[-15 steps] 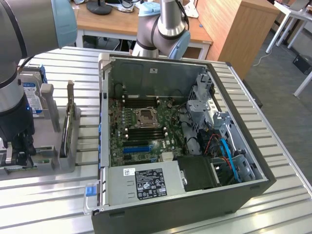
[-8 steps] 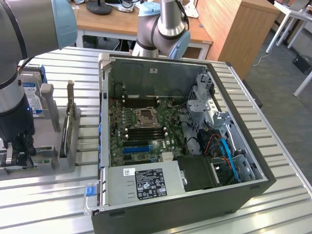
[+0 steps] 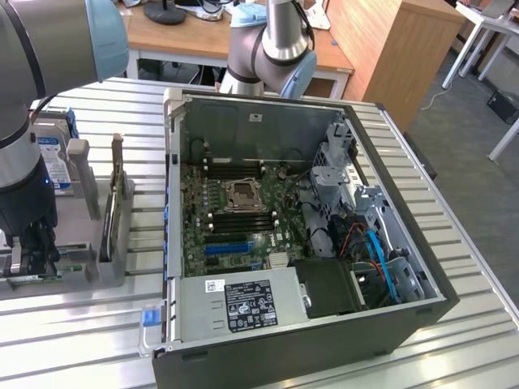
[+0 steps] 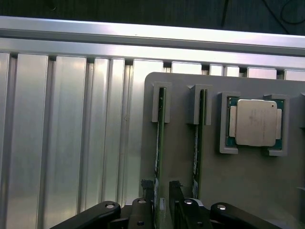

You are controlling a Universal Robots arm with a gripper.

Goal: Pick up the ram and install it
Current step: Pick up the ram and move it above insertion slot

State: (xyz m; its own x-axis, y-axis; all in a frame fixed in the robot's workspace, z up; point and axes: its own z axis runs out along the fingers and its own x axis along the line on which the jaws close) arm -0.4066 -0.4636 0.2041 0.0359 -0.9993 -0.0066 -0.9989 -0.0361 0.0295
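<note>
The ram (image 4: 159, 136) is a thin green stick standing on edge in a slot of a grey holder plate (image 4: 238, 191). My gripper (image 4: 159, 187) straddles its near end, one black finger (image 4: 145, 191) on each side, with a narrow gap still showing. A second ram stick (image 4: 198, 138) stands in the neighbouring slot. In the exterior view my gripper (image 3: 34, 247) is lowered onto the holder at the exterior view's left, well away from the motherboard's black memory slots (image 3: 242, 220) inside the open computer case (image 3: 268, 121).
A square silver processor (image 4: 256, 122) sits in a pocket of the holder beside the sticks. A hard drive (image 3: 50, 158) and upright grey brackets (image 3: 113, 203) stand near my gripper. Another robot arm (image 3: 272, 49) rises behind the case. The table is ribbed aluminium.
</note>
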